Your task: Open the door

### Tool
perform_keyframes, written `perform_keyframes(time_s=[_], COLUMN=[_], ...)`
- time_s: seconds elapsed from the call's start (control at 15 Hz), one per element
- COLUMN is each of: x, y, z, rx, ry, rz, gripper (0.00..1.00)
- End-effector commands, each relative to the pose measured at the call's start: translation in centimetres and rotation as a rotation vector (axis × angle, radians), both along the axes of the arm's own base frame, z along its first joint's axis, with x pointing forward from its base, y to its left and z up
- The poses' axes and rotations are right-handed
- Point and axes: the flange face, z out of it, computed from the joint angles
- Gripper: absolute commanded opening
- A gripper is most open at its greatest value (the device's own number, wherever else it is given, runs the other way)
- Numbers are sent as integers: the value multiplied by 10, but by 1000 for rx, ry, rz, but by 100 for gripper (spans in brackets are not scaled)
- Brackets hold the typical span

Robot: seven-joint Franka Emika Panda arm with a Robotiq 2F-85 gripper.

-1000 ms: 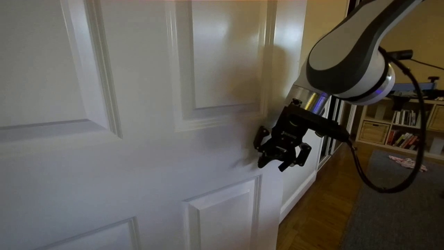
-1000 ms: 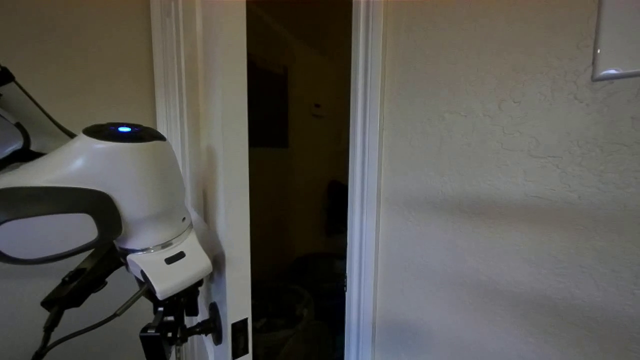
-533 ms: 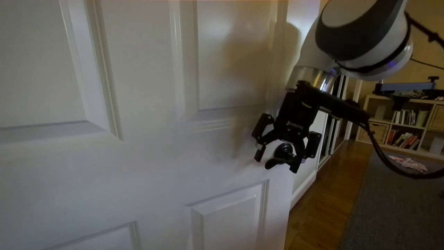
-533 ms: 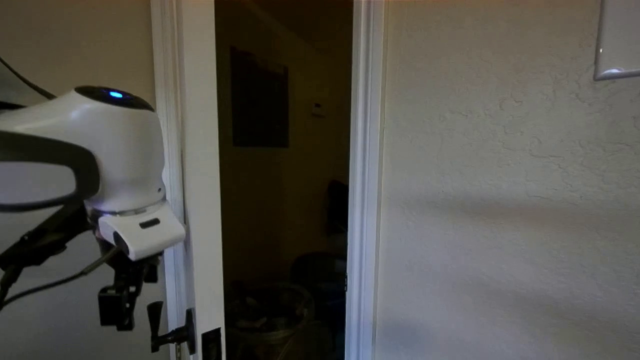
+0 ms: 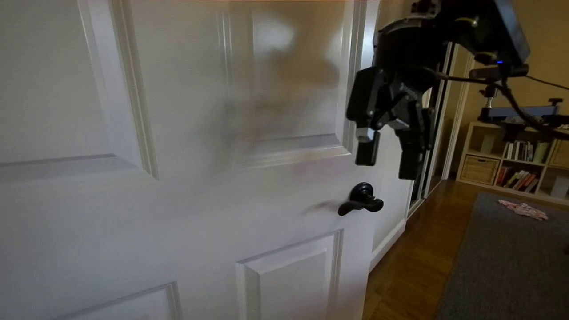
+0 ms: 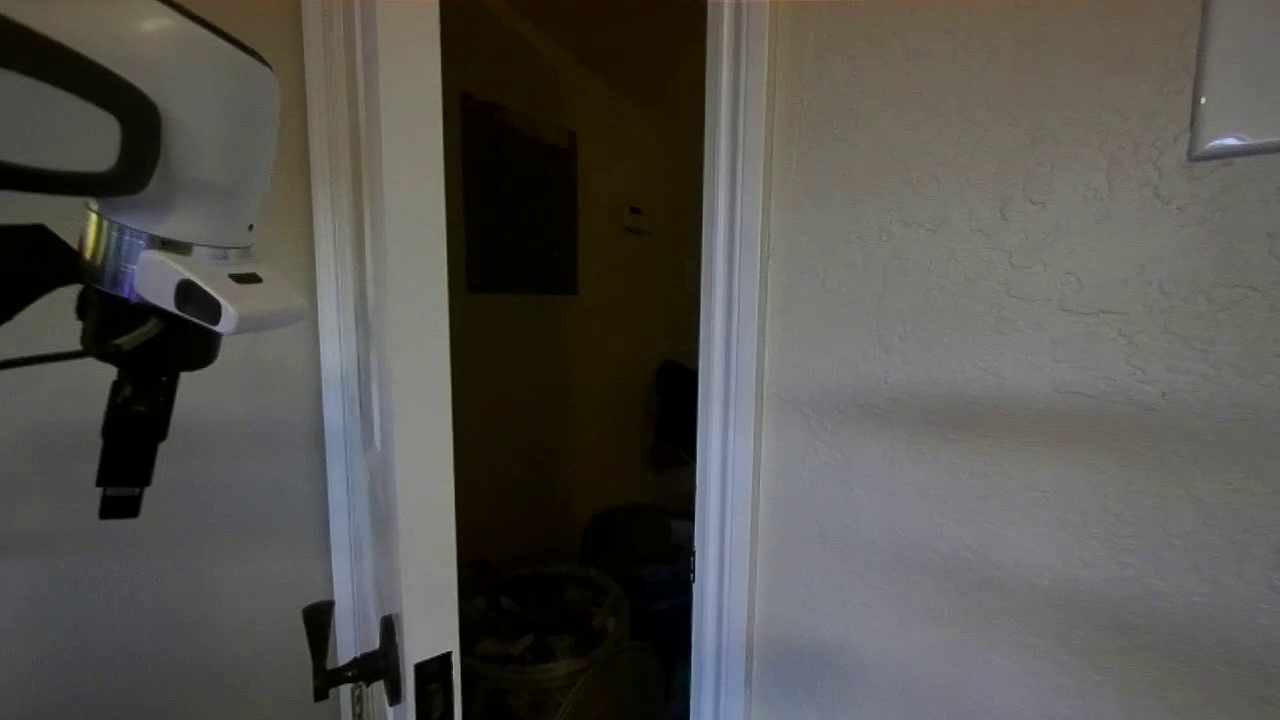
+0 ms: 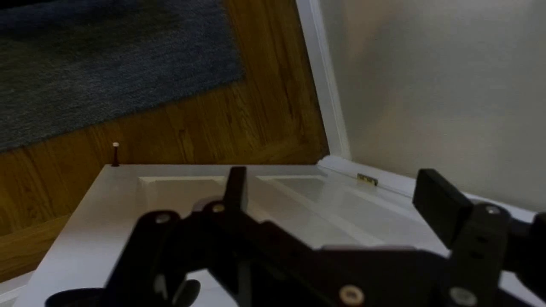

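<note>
The white panelled door (image 5: 195,209) stands ajar; an exterior view shows its narrow edge (image 6: 418,400) with a dark opening beside it. Its black lever handle (image 5: 361,202) is fully visible, and the handle (image 6: 350,668) sticks out from the door face in both exterior views. My gripper (image 5: 388,158) is open and empty, fingers pointing down, above and slightly right of the handle and apart from it. In an exterior view the gripper (image 6: 122,495) hangs up and left of the handle. In the wrist view the open fingers (image 7: 335,198) have the door face behind them.
A white door frame (image 6: 735,360) borders the opening, with a dark room and a basket (image 6: 540,650) beyond. A grey rug (image 5: 506,266), a pink cloth (image 5: 523,209), a bookshelf (image 5: 515,160) and a dark-framed sliding closet door (image 5: 433,151) are at the right. A brass hinge (image 7: 367,179) shows.
My gripper has come off the handle, opened and risen well above it. The door has swung further open overall, widening the dark gap, with a slight swing back in the last half second.
</note>
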Motion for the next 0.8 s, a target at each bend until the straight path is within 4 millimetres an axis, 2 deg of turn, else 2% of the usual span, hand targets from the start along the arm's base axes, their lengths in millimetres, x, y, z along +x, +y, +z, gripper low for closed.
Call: perform_keyframes(time_s=[0.0, 0.2, 0.4, 0.47, 0.6, 0.73], x=[-22, -36, -41, -23, -24, -23], y=[-30, -49, -56, -47, -47, -47], z=[23, 42, 59, 50, 54, 49], rx=[-112, -257, -313, -281, -283, -282], ry=[41, -18, -96, -52, -61, -52], rz=[162, 250, 271, 252, 252, 254], gripper=[100, 100, 100, 100, 100, 100])
